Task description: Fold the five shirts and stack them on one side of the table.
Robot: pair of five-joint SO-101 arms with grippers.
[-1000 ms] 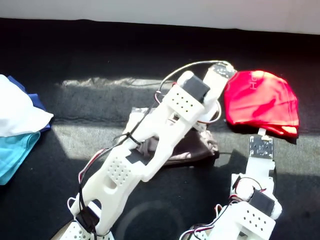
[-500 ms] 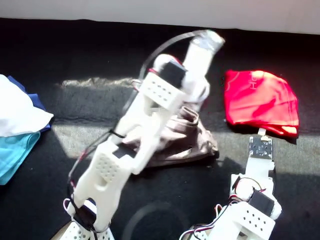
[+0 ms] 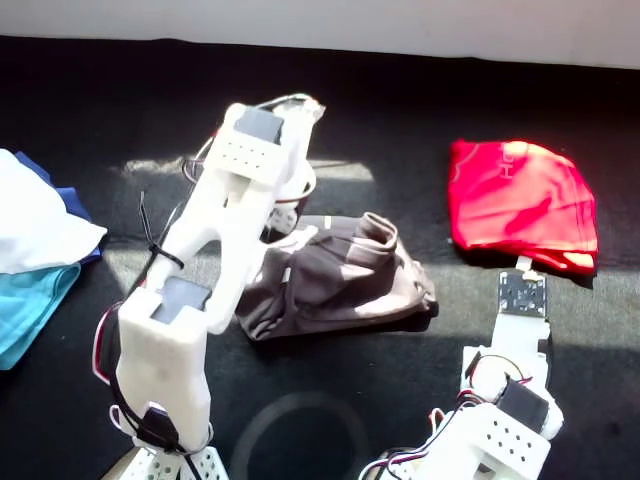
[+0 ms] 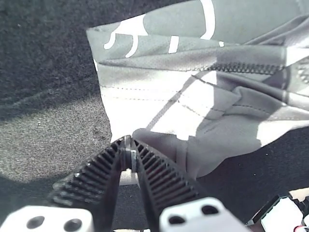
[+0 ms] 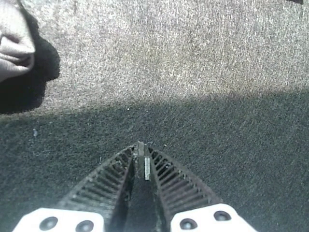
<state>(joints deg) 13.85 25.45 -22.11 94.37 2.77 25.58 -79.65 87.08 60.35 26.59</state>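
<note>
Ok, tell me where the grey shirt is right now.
In the high view the grey shirt lies mid-table, left of the red shirt, with the left gripper shut just above its edge.

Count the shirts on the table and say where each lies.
5: red shirt far right; grey shirt mid-table; at the left edge, white shirt atop dark blue shirt and turquoise shirt. More could hide beneath that pile.

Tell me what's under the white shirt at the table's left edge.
A dark blue shirt and a turquoise shirt stick out from beneath the white shirt. How far they reach underneath is covered.
</note>
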